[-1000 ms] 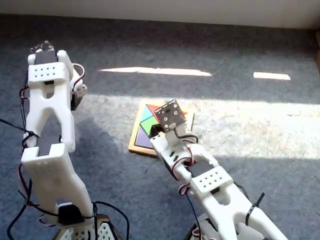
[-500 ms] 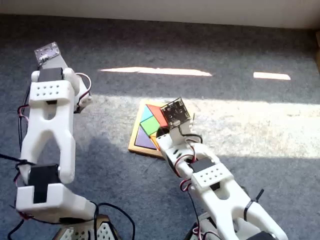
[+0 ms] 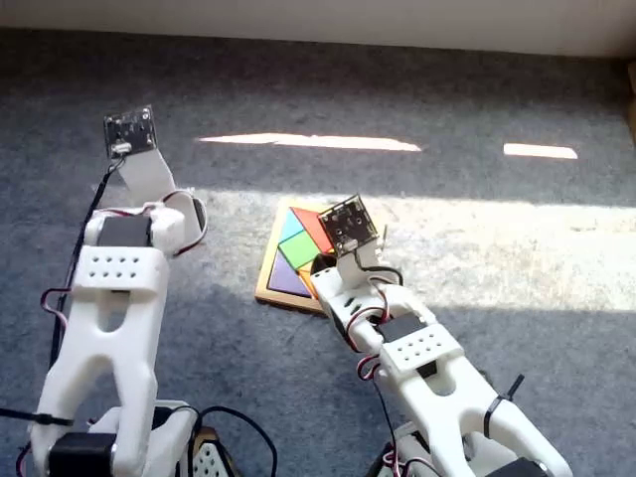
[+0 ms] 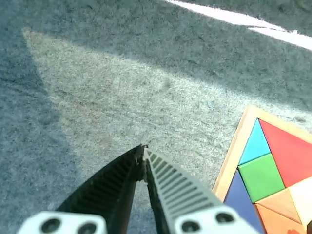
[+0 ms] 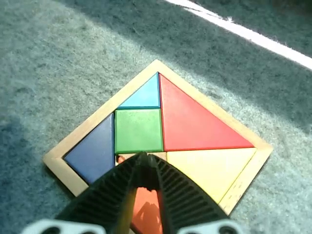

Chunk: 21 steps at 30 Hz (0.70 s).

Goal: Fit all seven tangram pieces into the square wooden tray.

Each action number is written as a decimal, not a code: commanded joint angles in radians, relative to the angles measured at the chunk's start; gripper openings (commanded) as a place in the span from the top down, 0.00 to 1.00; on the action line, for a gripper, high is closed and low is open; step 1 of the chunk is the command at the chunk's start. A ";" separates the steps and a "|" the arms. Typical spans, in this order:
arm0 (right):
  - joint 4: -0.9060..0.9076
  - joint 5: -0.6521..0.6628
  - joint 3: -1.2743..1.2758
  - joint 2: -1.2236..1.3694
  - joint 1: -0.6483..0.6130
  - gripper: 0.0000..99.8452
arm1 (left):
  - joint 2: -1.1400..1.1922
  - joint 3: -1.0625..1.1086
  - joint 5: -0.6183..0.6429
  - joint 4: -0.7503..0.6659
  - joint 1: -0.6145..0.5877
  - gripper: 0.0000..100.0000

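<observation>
Left arm (image 3: 114, 298) has folded back toward its base over the last second; right arm (image 3: 417, 358) barely shifted. Left gripper (image 4: 144, 152): fingers closed, empty, over carpet just beside the wooden tray (image 5: 53, 161). Right gripper (image 5: 144, 157): fingers closed, empty, tips above the orange piece (image 5: 146, 209) in the tray. Grey carpeted tabletop (image 3: 477, 99), sunlight strips (image 3: 308, 142) across it.

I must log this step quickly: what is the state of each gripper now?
Left gripper: closed, holding nothing.
Right gripper: closed, holding nothing, above the wooden tray.
</observation>
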 commanded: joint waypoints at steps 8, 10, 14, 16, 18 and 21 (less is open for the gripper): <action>-0.004 0.005 -0.007 -0.005 0.030 0.99 | -0.312 0.346 -0.219 -0.387 0.038 0.99; -0.004 0.005 -0.007 -0.007 0.050 0.99 | -0.357 0.415 -0.250 -0.463 0.054 0.99; -0.004 0.003 -0.008 -0.016 0.093 0.99 | -0.438 0.504 -0.296 -0.542 0.079 0.99; -0.004 0.003 -0.005 -0.062 0.110 0.99 | -0.475 0.524 -0.298 -0.548 0.079 0.99; -0.004 0.003 0.001 -0.137 0.117 0.99 | -0.503 0.538 -0.298 -0.548 0.079 0.99; 0.004 0.003 0.045 -0.269 0.114 0.99 | -0.532 0.553 -0.296 -0.548 0.081 0.99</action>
